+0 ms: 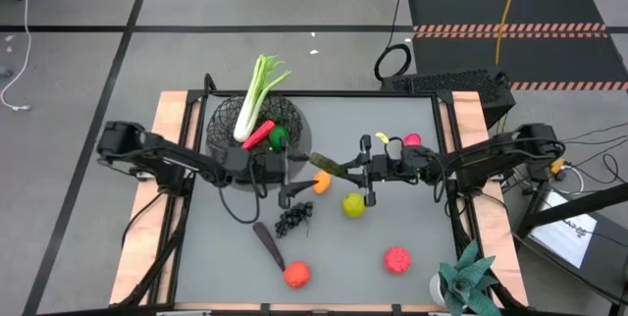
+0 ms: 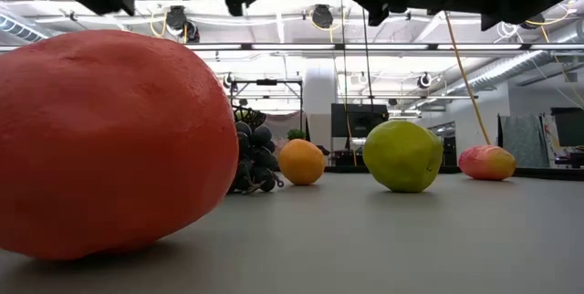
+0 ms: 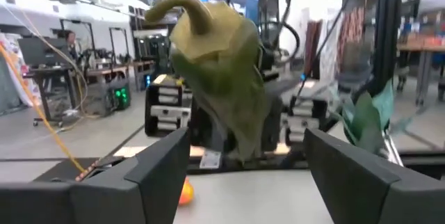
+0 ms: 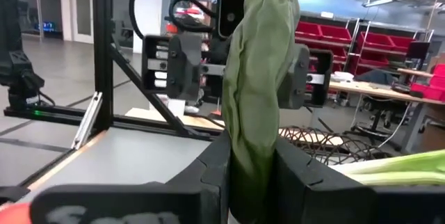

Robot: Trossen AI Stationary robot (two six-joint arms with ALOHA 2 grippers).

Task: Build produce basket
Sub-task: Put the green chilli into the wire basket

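Note:
My right gripper (image 4: 254, 175) is shut on a dark green cucumber (image 1: 325, 164), held above the middle of the table. My left gripper (image 3: 247, 161) faces it from the table's left side and is open. Its fingers stand wide on either side of the cucumber's curved stem end (image 3: 188, 8) and do not touch it. The black wire basket (image 1: 221, 120) stands at the far left. In it lie a leek (image 1: 257, 95), a red piece (image 1: 257, 136) and a green lime (image 1: 279, 138). My right gripper pinches the cucumber's end (image 4: 252, 156) between its two fingers, coming about level from the table's right side. The cucumber sticks out past the fingertips toward my left gripper, tilted upward and lifted clear of the table.
On the table lie an orange (image 1: 322, 184), a yellow-green apple (image 1: 353, 205), purple grapes (image 1: 294, 220), an eggplant (image 1: 267, 240), an orange-red fruit (image 1: 296, 274) and a pink fruit (image 1: 397, 259). Another pink fruit (image 1: 412, 140) sits behind my right arm. A spiky plant (image 1: 471, 282) stands at the near right corner.

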